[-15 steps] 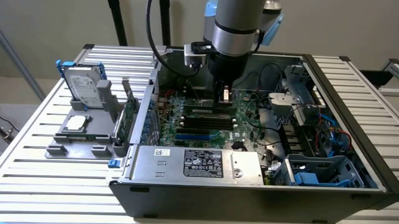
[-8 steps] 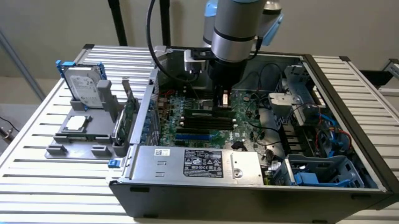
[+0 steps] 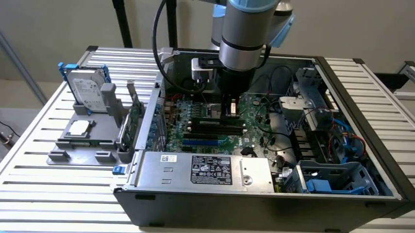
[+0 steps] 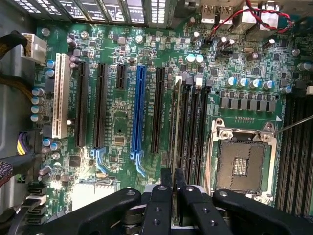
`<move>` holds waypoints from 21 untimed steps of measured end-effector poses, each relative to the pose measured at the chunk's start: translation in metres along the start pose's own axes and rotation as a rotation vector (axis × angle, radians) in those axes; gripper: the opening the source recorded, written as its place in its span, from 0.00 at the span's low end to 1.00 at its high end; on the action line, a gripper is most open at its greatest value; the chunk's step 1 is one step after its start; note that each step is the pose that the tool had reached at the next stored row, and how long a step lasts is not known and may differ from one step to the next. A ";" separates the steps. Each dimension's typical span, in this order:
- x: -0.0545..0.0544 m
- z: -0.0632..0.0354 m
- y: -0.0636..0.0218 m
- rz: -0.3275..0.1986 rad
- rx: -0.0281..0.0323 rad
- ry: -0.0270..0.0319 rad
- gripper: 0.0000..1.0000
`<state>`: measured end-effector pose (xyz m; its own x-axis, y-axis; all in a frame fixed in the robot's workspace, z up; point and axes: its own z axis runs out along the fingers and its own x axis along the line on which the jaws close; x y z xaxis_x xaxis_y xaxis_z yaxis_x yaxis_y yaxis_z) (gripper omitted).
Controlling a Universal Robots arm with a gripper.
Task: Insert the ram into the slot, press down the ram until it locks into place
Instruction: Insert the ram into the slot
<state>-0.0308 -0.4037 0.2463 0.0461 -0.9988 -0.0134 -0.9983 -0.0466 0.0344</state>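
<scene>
My gripper [image 3: 230,110] reaches down into the open computer case [image 3: 363,121], over the green motherboard [image 3: 188,138]. In the wrist view its two black fingers [image 4: 164,196] stand close together, pinching the ram [image 4: 174,127]. The ram shows edge-on as a thin strip running away from the gripper [image 4: 173,185]. It stands along the slot [image 4: 179,147], the black memory socket closest to the long expansion sockets, with more identical black sockets [image 4: 195,132] parallel beside it. I cannot tell how deep the ram sits or whether the end clips are closed.
A metal CPU socket [image 4: 242,161] lies right beside the memory sockets. A blue socket [image 4: 138,107], black expansion sockets [image 4: 100,105] and a white one [image 4: 60,95] lie on the other side. The power supply [image 3: 201,170] fills the case front. A hard drive [image 3: 87,92] stands outside on a grey holder.
</scene>
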 end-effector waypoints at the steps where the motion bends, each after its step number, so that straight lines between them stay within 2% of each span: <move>1: 0.000 -0.0001 0.0000 0.000 -0.0001 0.0003 0.13; 14: -0.002 0.0032 -0.0005 0.000 0.0001 0.0012 0.13; 21: -0.003 0.0077 -0.0007 0.000 0.0060 0.0036 0.13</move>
<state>-0.0304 -0.4007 0.2387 0.0461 -0.9989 -0.0099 -0.9985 -0.0464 0.0285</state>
